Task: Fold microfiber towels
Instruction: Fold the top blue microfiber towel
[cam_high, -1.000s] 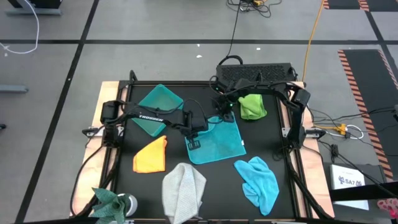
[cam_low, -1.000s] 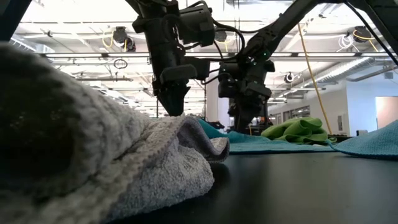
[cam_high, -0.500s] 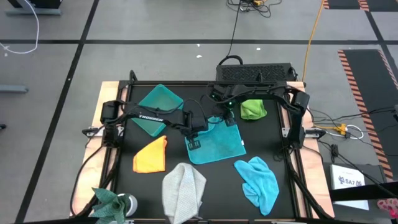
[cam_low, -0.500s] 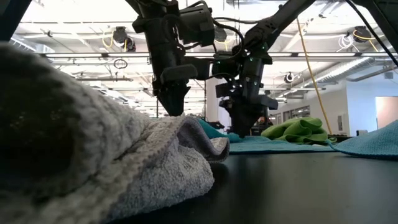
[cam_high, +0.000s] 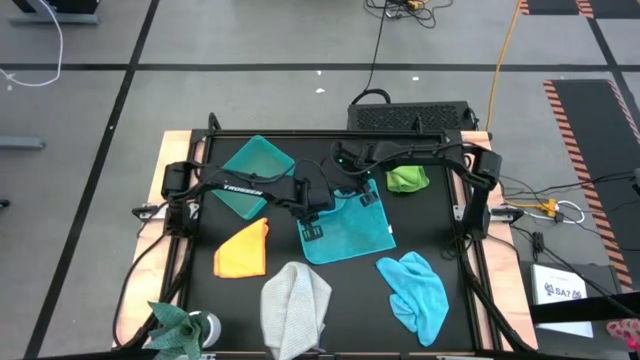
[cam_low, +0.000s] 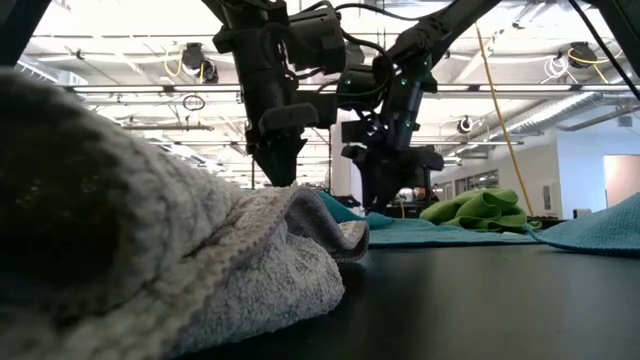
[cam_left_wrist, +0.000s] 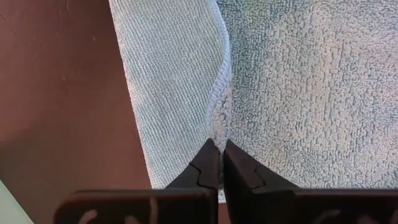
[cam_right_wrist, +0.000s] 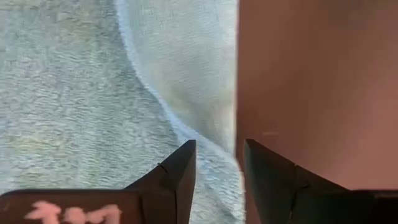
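A: Left tool (cam_high: 312, 218)?
B: At the far-left corner of the teal towel (cam_high: 348, 228), pinched tight on its folded hem. Seen clearly past the 2 fingers (cam_left_wrist: 208, 167) in the left wrist view: tips together, cloth edge caught between.

A: Right tool (cam_high: 362, 190)?
B: Over the far edge of the same teal towel, close to the left tool. Spread moderately wide, gripping nothing. From the right wrist view, 1 finger (cam_right_wrist: 180, 171) over the cloth, the other over bare table beside the towel's curled edge.

A: Teal towel itself?
B: Spread mostly flat in the middle of the black table (cam_high: 360, 300), hem turned over at both tools.

A: Other 4 towels?
B: Orange-yellow towel (cam_high: 242, 250) to the left, folded roughly flat. Grey towel (cam_high: 295, 305) bunched at the near edge, filling the foreground in the low view (cam_low: 150, 250). Light blue towel (cam_high: 415, 290) crumpled at near right. Lime green towel (cam_high: 405, 177) bunched at far right, well apart from the right tool.

A: Anything else on the table?
B: Teal bin (cam_high: 256, 175) at far left, under the left arm.
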